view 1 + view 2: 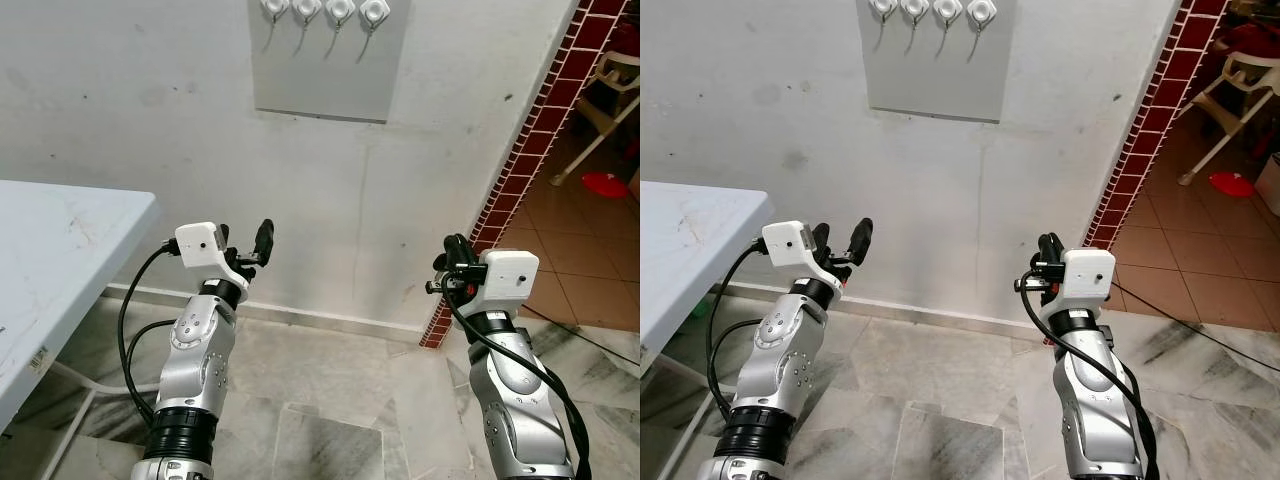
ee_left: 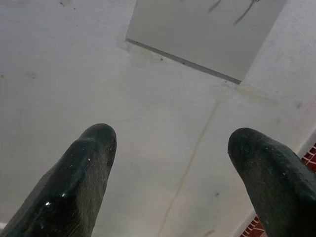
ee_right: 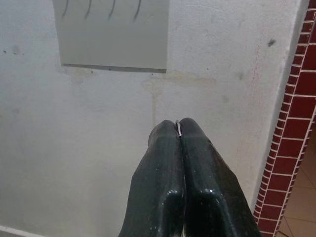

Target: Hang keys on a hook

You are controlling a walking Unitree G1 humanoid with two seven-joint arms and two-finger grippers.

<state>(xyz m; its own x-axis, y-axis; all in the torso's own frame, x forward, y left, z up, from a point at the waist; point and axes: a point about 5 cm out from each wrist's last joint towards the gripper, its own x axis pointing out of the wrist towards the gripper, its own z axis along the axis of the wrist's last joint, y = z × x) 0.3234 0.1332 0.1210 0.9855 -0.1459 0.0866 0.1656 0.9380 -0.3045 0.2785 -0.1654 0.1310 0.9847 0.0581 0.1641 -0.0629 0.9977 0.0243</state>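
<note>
A grey panel (image 1: 320,70) is fixed high on the white wall, and several white hooks (image 1: 322,14) run along its top edge. My right gripper (image 3: 178,123) is raised below and to the right of the panel, pointing at the wall. Its fingers are shut on the keys, of which a thin sliver of metal (image 3: 177,128) shows at the fingertips, and a small metal part (image 1: 434,287) sticks out at the gripper's side. My left gripper (image 1: 245,236) is held up lower left of the panel, open with nothing between its fingers (image 2: 94,163).
A white table (image 1: 60,250) stands at my left, its corner close to the left arm. A red-tiled wall edge (image 1: 530,150) runs down on the right, with a tiled floor, a chair (image 1: 612,85) and a red dish (image 1: 605,183) beyond it.
</note>
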